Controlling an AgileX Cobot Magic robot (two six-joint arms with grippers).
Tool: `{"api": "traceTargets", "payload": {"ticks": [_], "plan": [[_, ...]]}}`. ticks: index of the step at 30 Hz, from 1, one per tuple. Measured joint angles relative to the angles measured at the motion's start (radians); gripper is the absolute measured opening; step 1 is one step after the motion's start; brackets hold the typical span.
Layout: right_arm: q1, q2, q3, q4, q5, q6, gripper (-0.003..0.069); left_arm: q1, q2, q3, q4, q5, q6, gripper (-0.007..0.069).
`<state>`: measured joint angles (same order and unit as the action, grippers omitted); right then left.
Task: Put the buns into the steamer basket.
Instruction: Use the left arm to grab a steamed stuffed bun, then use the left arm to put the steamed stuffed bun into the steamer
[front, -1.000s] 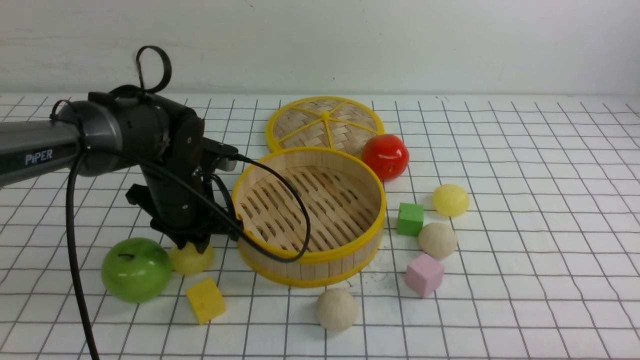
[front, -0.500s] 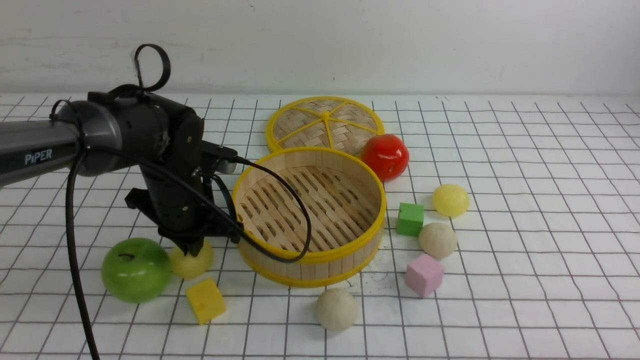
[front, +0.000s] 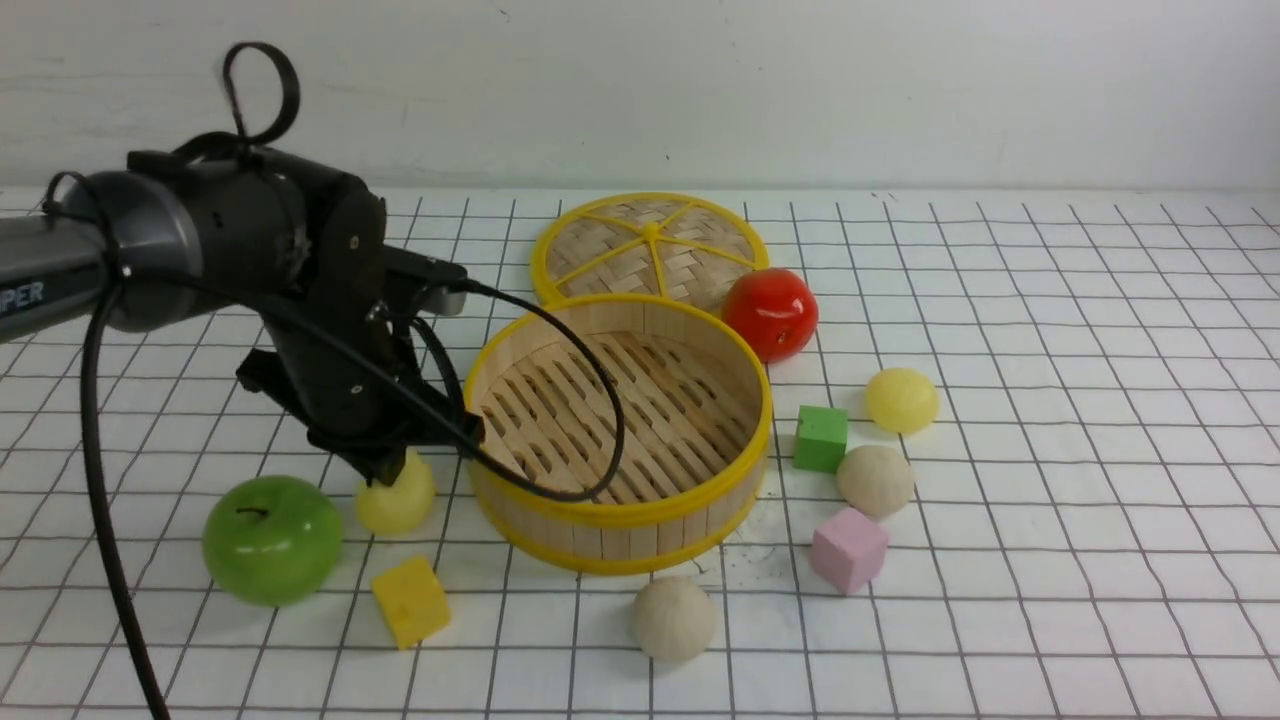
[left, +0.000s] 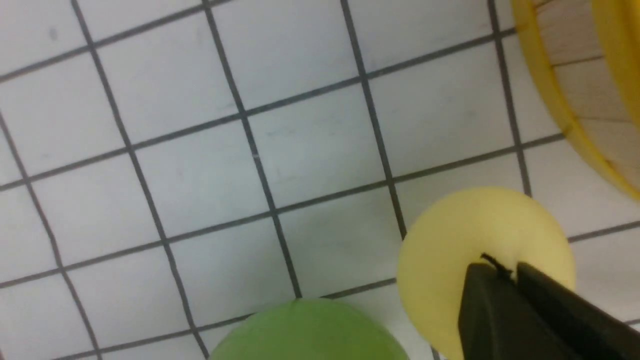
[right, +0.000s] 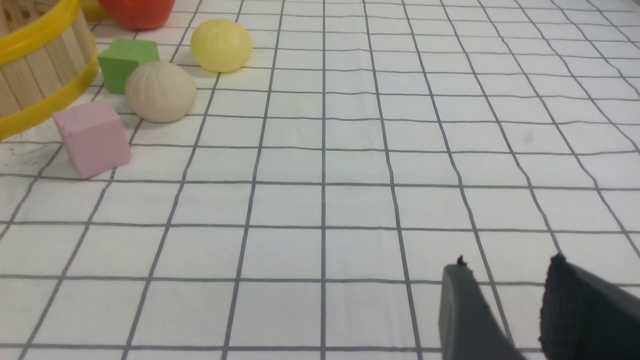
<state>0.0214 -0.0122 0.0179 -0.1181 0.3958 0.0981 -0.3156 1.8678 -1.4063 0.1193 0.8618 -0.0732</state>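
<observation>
Buns are all outside the steamer basket (front: 620, 518), whose slatted floor is bare, so by my reading no placement is finished yet and the first pick is in hand. The left gripper (front: 385, 468) has its jaws pressed together on the crown of the near yellow bun (front: 398, 502), which sits directly under its fingertips and looks pinched rather than merely touched. Whether that bun has cleared the table I cannot tell. The basket stands just beside this gripper, on its right, so the carry over the rim should be short. A green apple (front: 271, 538) lies just on its other side. The front beige bun lies in front of the basket, and the other two buns lie beyond it from the left gripper: the back beige bun (front: 875, 480) and the far yellow bun (front: 901, 399). The latter two lie ahead of the right gripper (right: 505, 265) and well apart from it. That gripper hangs well above the table with its jaws apart and nothing between them. Four placements are left.
</observation>
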Motion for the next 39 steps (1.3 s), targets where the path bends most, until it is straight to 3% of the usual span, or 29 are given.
{"api": "traceTargets", "payload": {"ticks": [12, 17, 28, 34, 39], "plan": [[0.0, 0.0, 0.0, 0.0, 0.0, 0.0, 0.0239, 0.0, -0.11, -0.026, -0.199, -0.031, 0.073, -0.0013], [0.0, 0.0, 0.0, 0.0, 0.0, 0.0, 0.0239, -0.024, -0.099, -0.038, -0.313, -0.11, 0.119, -0.0013], [0.0, 0.0, 0.0, 0.0, 0.0, 0.0, 0.0239, -0.052, 0.032, -0.04, -0.34, -0.255, 0.126, -0.0006], [0.0, 0.0, 0.0, 0.0, 0.0, 0.0, 0.0239, -0.052, 0.032, -0.04, -0.348, -0.258, 0.126, 0.002], [0.0, 0.0, 0.0, 0.0, 0.0, 0.0, 0.0239, -0.052, 0.032, -0.04, -0.348, -0.222, 0.116, 0.0097]]}}
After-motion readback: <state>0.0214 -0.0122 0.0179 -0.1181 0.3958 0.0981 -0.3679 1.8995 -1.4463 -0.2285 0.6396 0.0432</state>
